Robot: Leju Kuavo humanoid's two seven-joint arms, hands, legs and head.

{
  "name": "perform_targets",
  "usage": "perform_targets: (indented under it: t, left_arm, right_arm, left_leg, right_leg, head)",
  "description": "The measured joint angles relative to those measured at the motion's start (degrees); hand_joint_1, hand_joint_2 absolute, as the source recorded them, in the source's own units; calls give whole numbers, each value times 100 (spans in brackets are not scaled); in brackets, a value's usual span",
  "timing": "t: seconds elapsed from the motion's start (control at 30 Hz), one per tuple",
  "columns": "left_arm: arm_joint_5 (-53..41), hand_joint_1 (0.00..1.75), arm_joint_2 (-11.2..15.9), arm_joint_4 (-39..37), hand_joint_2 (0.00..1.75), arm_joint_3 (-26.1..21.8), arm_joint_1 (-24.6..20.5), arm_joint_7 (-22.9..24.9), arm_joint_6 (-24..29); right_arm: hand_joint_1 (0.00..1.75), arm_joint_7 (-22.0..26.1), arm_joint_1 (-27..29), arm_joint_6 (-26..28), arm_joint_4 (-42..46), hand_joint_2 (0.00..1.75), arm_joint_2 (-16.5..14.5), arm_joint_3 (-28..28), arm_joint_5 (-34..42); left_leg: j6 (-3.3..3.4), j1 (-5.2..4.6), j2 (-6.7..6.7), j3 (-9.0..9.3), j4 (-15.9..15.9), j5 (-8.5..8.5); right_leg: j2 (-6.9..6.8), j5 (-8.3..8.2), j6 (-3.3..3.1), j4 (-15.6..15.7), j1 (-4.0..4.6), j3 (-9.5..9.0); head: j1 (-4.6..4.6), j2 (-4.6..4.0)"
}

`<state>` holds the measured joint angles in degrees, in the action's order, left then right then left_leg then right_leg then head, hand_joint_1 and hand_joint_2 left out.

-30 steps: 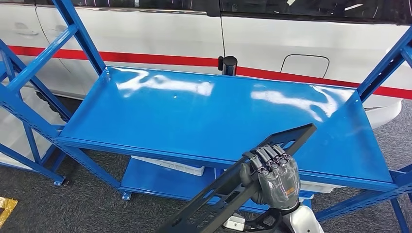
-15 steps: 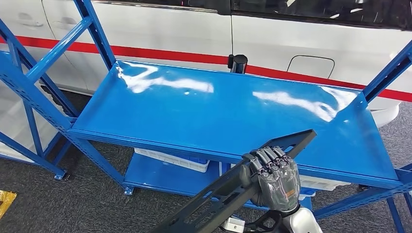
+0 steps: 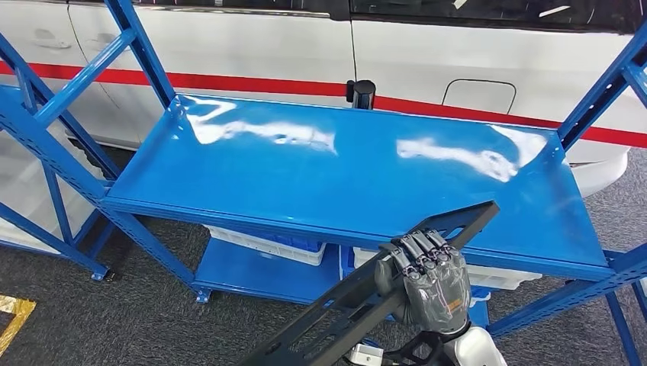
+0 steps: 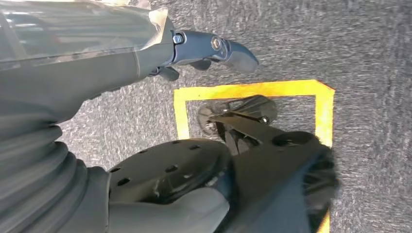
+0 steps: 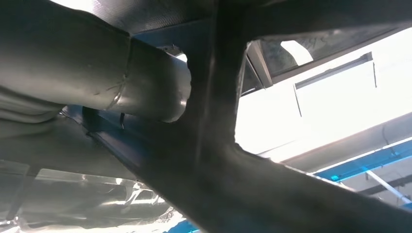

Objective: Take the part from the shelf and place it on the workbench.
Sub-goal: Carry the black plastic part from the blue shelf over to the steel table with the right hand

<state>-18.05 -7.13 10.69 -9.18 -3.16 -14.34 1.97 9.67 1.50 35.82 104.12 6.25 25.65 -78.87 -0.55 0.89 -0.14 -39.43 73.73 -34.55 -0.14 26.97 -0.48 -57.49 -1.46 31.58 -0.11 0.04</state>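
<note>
Right hand (image 3: 427, 284): you are gripping the part (image 3: 358, 301) with the fingers curled over its upper rail, knuckles facing the head camera; in the right wrist view the thick thumb (image 5: 145, 87) is pressing against a dark strut of the frame.

Part: it is a long black open frame, and you are holding it nearer its far end than its near end. Its long axis is running diagonally, from below and to the left of the hand, up past the fingers, with the far tip (image 3: 477, 213) lying over the front lip of the blue shelf (image 3: 320, 183).

Left hand (image 4: 209, 51): it is hanging down over grey floor with a yellow marked square (image 4: 252, 92); you cannot tell from this view how far its fingers are open, and nothing shows in them.

Relation for the coming move: the part is already in the right hand, off the shelf surface, so my judgement is that the carry to the workbench is what remains; swinging that long tip clear of the blue upright (image 3: 603, 99) is what matters.

Change since a second ago: the grip and the part's angle are staying the same; the shelf and the white car (image 3: 458, 61) behind it are shifting in the picture, which is reading as camera movement.
</note>
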Motion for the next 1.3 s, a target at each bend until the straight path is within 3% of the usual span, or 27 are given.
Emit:
perform_targets:
  t: [0.03,0.1,0.17,0.23,0.3,0.33,0.4,0.47,0.5,0.53,0.6,0.67,0.7,0.77,0.83,0.93,0.97,1.0,1.03,1.07,1.17,1.2,1.3]
  left_arm:
    - [-7,0,2,0,175,0,3,1,13]
    - [-27,0,4,0,175,0,-5,3,44]
    - [-43,0,3,0,175,0,-22,4,77]
    - [-50,0,1,0,175,-1,-30,1,110]
    - [-51,0,-5,0,175,-7,-29,-15,147]
    - [-51,0,-6,0,175,-13,-30,-28,161]
    - [-49,0,-5,0,175,-34,-34,-49,175]
    - [-48,0,-3,0,175,-62,-31,-60,180]
    - [-46,0,-4,0,175,-75,-27,-64,180]
    - [-44,0,-6,0,175,-87,-23,-68,181]
    - [-40,0,-10,0,175,-102,-18,-74,184]
    - [-39,0,-13,0,175,-114,-20,-81,186]
    - [-37,0,-13,0,175,-120,-21,-85,186]
    - [-34,0,-13,0,175,-133,-21,-90,187]
    - [-33,0,-10,0,175,-140,-18,-92,189]
    - [-33,0,-8,0,175,-145,-13,-94,188]
    - [-33,0,-8,0,175,-147,-9,-94,188]
    - [-33,0,-8,0,175,-152,-5,-94,188]
    - [-33,0,-7,0,175,-157,0,-94,189]
    - [-33,0,-4,0,175,-162,3,-94,190]
    - [-25,0,1,0,175,-170,-9,-115,204]
    - [-21,0,1,0,175,-173,-13,-140,209]
    - [-30,0,-11,0,175,-175,-6,-224,216]
  right_arm:
    - [175,-3,22,1,7,0,-1,-1,0]
    - [175,-15,63,4,41,0,-5,-9,1]
    - [175,-25,89,10,92,0,-15,-21,1]
    - [175,-25,111,15,128,0,-31,-30,1]
    - [175,-10,132,17,141,0,-46,-45,12]
    - [175,1,138,17,143,0,-52,-57,22]
    - [175,20,145,19,144,0,-57,-86,39]
    - [175,38,159,20,144,0,-64,-108,53]
    - [175,45,166,20,144,0,-67,-116,59]
    - [175,51,170,20,143,0,-72,-123,66]
    - [175,55,170,20,144,0,-83,-137,75]
    - [175,56,167,20,144,0,-96,-147,82]
    - [175,56,168,21,144,0,-100,-151,85]
    - [175,56,169,22,145,0,-108,-155,88]
    - [175,56,166,22,145,0,-116,-156,89]
    - [175,56,170,22,144,0,-138,-157,94]
    - [175,56,174,22,144,0,-142,-157,95]
    - [175,56,179,22,143,0,-142,-157,95]
    - [175,56,184,22,143,0,-142,-157,95]
    - [175,56,188,22,143,0,-142,-157,95]
    - [175,56,190,23,143,0,-149,-159,99]
    - [175,56,190,23,143,0,-157,-160,100]
    - [175,56,204,24,143,0,-189,-173,82]
  left_leg:
    - [1,9,0,114,-147,109]
    - [17,27,-2,569,-902,434]
    - [49,19,-8,878,-1484,590]
    - [101,-14,-10,897,-1592,612]
    - [205,-24,2,867,-1629,684]
    - [263,-25,12,848,-1651,726]
    - [341,-26,31,786,-1673,792]
    - [363,-36,39,709,-1670,841]
    - [361,-39,41,674,-1667,866]
    - [352,-41,41,646,-1665,888]
    - [321,-41,34,614,-1656,924]
    - [272,-67,30,594,-1628,946]
    - [244,-77,30,584,-1619,959]
    - [175,-72,29,567,-1621,993]
    - [108,-47,16,500,-1507,882]
    - [25,-16,6,138,-590,261]
    - [4,-11,6,8,-230,96]
    - [-6,-10,6,-46,-28,38]
    - [-7,-9,6,6,-40,86]
    - [3,-9,7,172,-280,227]
    - [65,-23,0,821,-1404,634]
    - [89,-34,-3,902,-1579,667]
    - [198,-59,5,863,-1655,724]
  right_leg:
    - [1,-13,6,-3,-1,15]
    - [3,-32,30,-16,1,28]
    - [3,-53,69,-35,39,54]
    - [3,-93,134,-27,70,88]
    - [5,-88,201,-51,72,138]
    - [6,-8,210,-163,68,201]
    - [9,342,174,-749,51,460]
    - [9,684,165,-1479,50,735]
    - [9,744,193,-1636,51,761]
    - [9,714,235,-1561,52,668]
    - [7,484,315,-825,49,178]
    - [12,303,300,-111,63,-214]
    - [16,267,264,45,76,-279]
    - [23,224,170,72,83,-252]
    - [17,162,74,83,44,-247]
    - [-2,76,-36,85,22,-183]
    - [-4,58,-42,82,29,-152]
    - [-5,42,-39,79,35,-128]
    - [-5,29,-30,76,37,-112]
    - [-4,22,-20,74,38,-105]
    - [-1,4,17,48,74,-84]
    - [-2,-10,41,40,89,-65]
    - [-4,-48,139,23,100,12]
  head:
    - [0,0]
    - [-1,0]
    - [4,0]
    - [10,0]
    - [11,0]
    - [15,0]
    - [35,0]
    - [51,0]
    - [51,0]
    - [52,0]
    - [53,0]
    - [49,0]
    - [47,0]
    - [44,0]
    - [38,0]
    - [3,0]
    - [2,0]
    - [1,0]
    - [1,0]
    - [0,0]
    - [4,0]
    - [7,0]
    - [8,0]
